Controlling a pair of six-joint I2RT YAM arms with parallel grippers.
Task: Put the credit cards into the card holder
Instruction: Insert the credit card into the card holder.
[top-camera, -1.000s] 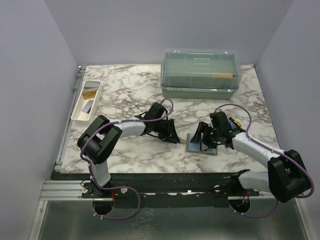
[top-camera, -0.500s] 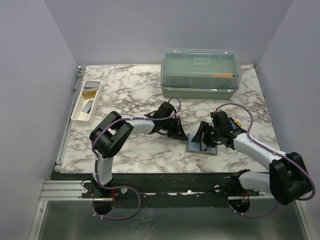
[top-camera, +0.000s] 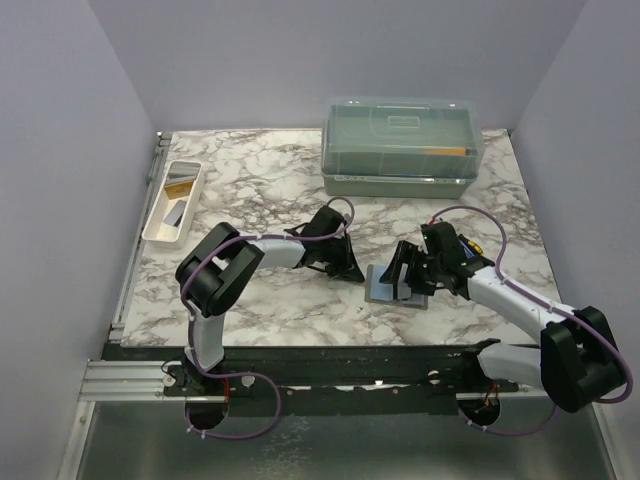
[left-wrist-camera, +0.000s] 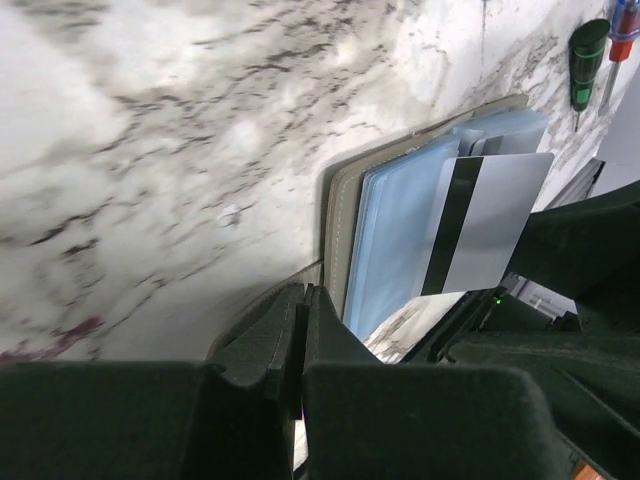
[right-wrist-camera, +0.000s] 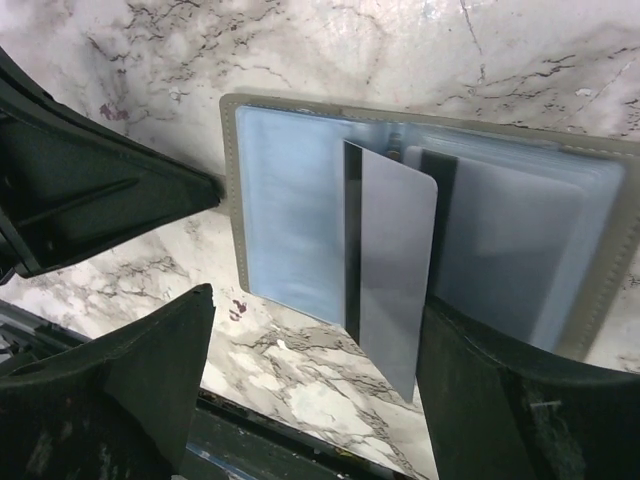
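Observation:
The card holder (top-camera: 381, 287) lies open on the marble, grey-olive rim (right-wrist-camera: 229, 190) around a blue-grey inside. A silver-grey credit card (right-wrist-camera: 397, 262) with a black stripe lies tilted across the holder's middle, its near end past the holder's edge; whether it sits in a slot I cannot tell. My right gripper (right-wrist-camera: 320, 375) stands open over the holder's near edge, the card's end beside its right finger (right-wrist-camera: 520, 395). My left gripper (left-wrist-camera: 303, 297) is shut, its tip against the holder's left edge (left-wrist-camera: 336, 225). Two more credit cards, gold (top-camera: 181, 180) and dark (top-camera: 176, 212), lie in the white tray.
The long white tray (top-camera: 157, 218) stands at the left edge. A big clear lidded box (top-camera: 402, 145) is at the back. Screwdrivers with green (left-wrist-camera: 585, 62) and red (left-wrist-camera: 624, 20) handles lie beyond the holder, near the right arm.
My left gripper has come down at the holder's left edge and shut. The holder has shifted slightly left. The right gripper stays over the holder with the card.

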